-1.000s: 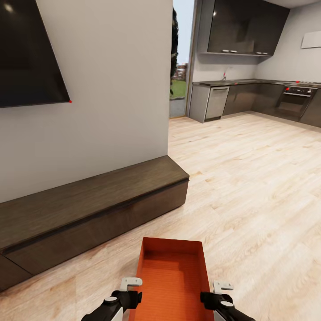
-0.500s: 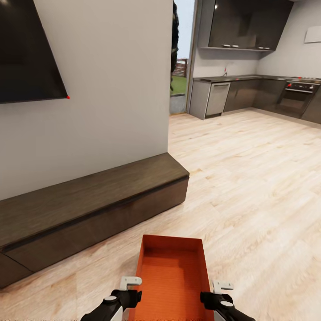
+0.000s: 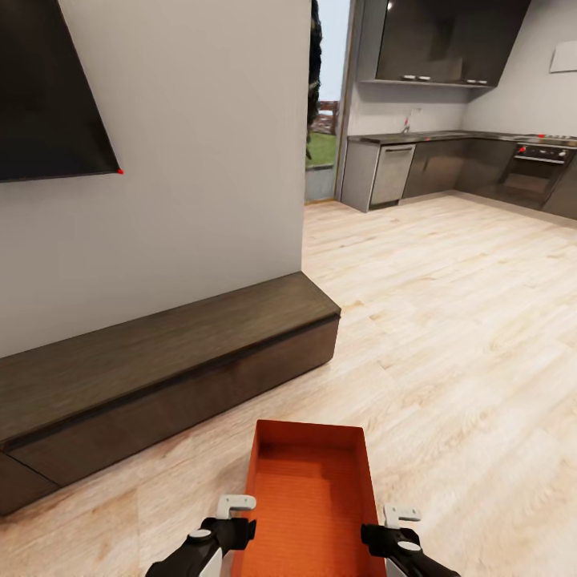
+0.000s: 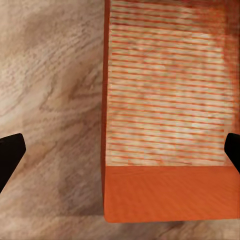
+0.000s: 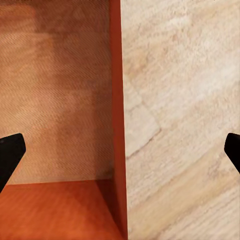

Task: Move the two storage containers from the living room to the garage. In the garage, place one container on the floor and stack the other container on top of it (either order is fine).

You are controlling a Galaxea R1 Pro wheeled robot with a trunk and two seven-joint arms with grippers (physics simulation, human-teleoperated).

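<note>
Directly ahead: white wall [image 3: 208, 160] with a black TV [image 3: 44, 88] mounted on its left part.
Below the wall: long low dark-wood bench [image 3: 160, 353], running from lower left to an end near the middle of the head view, nothing on top.
Floor: light wood planks [image 3: 465, 336], spreading right and onward into the kitchen.
Storage container [image 3: 308, 497]: orange-red, lidless, shallow, lying lengthwise away from the robot at the bottom centre of the head view, over the plank floor, near the bench's front but apart from it; finely ribbed bottom clear in the left wrist view; impossible to tell whether resting on the planks or lifted off them.
Left hand [image 3: 235, 519]: just beside the container's left long wall; in the left wrist view, black fingertips [image 4: 11, 155] spread wide, with that wall and a strip of floor between them; gripping nothing.
Right hand [image 3: 393, 525]: just beside the container's right long wall; in the right wrist view, fingertips [image 5: 10, 152] likewise far apart, straddling the wall, orange inside on one side and planks on the other; gripping nothing.
Far right: kitchen with dark upper cabinets [image 3: 449, 40], a grey dishwasher front [image 3: 391, 175] and an oven [image 3: 533, 172] under a dark counter.
Between wall edge and kitchen: tall glazed opening [image 3: 322, 152], green lawn and sky beyond.
</note>
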